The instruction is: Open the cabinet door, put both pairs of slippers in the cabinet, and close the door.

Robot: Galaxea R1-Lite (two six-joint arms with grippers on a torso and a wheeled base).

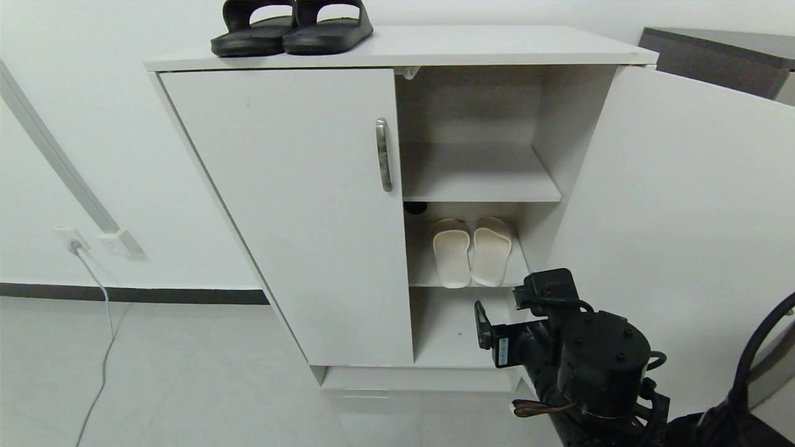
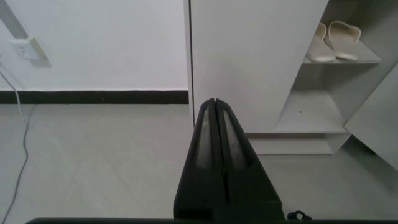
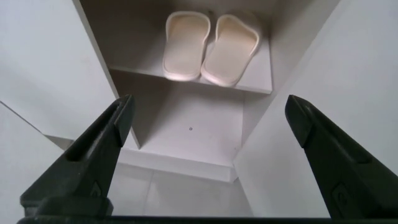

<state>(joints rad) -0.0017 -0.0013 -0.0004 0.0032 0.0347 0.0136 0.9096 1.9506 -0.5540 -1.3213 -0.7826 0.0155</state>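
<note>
Now, black slippers (image 1: pixel 292 28) atop cabinet (image 1: pixel 497 46): light, probably soft foam, pinch strap (image 1: pixel 365 15); right pincer (image 3: pixel 208 106) spread, left pincer (image 2: pixel 215 102) pressed together.

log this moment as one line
right door open | white slippers on middle shelf | black slippers on cabinet top | right gripper open, empty | left gripper shut, empty

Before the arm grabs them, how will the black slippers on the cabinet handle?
The black slippers look like moulded foam, so probably light and slightly bendy. Flat soles on the cabinet top suggest sliding, not rolling. They touch side by side; pushing one likely shifts both.
</note>
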